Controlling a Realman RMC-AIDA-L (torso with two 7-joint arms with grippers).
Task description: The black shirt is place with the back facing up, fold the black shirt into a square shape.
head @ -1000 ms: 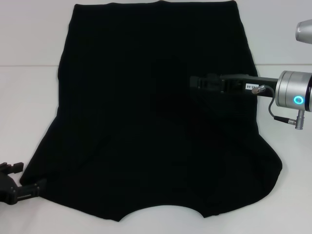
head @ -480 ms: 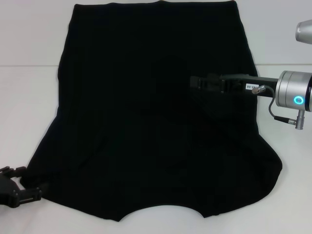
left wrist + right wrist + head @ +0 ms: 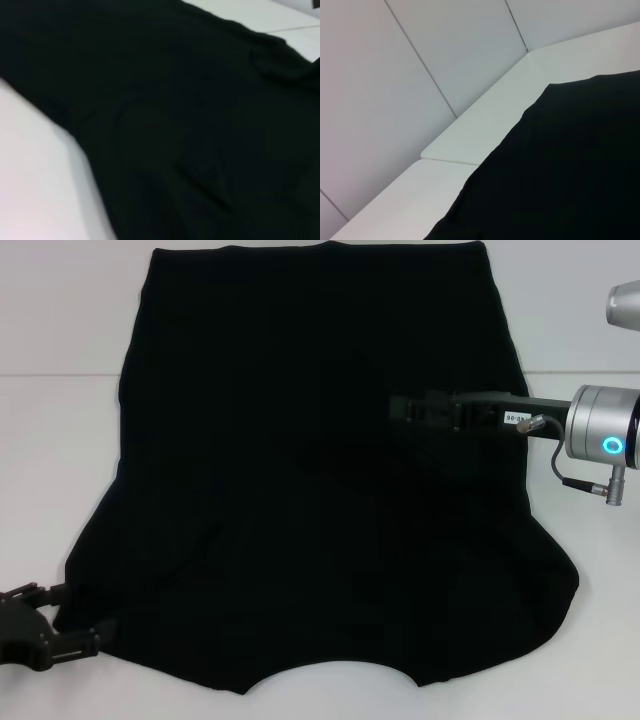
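While the black shirt (image 3: 320, 470) lies flat on the white surface (image 3: 60, 460), we see the left pincer (image 3: 62, 625) spread at its near-left corner, perhaps touching; the right pincer (image 3: 398, 408) hovers above, grip unclear.

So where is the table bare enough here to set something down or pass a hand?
Bare white table lies left of the black shirt, above the left hand at its near-left corner. Another bare patch sits near-right, beyond the shirt's hem and below the right hand. The middle is crowded: cloth covers it, with the right arm reaching over.
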